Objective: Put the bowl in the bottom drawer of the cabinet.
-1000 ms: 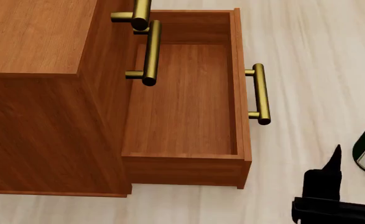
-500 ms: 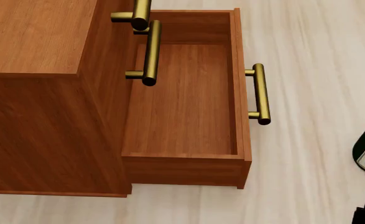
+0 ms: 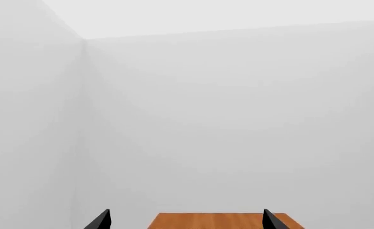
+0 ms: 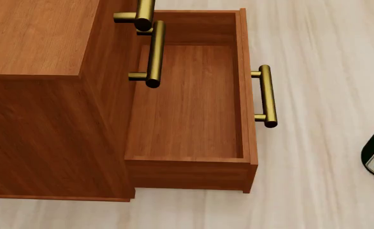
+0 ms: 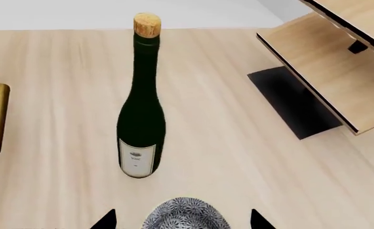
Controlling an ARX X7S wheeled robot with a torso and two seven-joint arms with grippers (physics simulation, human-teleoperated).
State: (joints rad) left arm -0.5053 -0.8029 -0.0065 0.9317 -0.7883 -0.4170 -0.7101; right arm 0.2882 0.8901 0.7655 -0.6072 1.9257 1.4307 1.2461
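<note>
One reddish-brown wooden cabinet (image 4: 40, 95), three brass bar handles, its bottom drawer (image 4: 187, 102) pulled out. One blue-grey patterned bowl (image 5: 185, 218) sits between the right gripper (image 5: 181, 220)'s spread tips, near one corked green bottle (image 5: 141, 119) on pale wood tabletop (image 4: 314, 71). Left gripper (image 3: 183, 220) gapes, facing white walls.

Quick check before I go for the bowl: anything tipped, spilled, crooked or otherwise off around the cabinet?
Nothing stands out. The bottom drawer is pulled out square from the cabinet and is empty. The wine bottle stands upright, corked, on the table, beside the bowl, which lies between the right gripper fingertips. No spills or damage visible.
</note>
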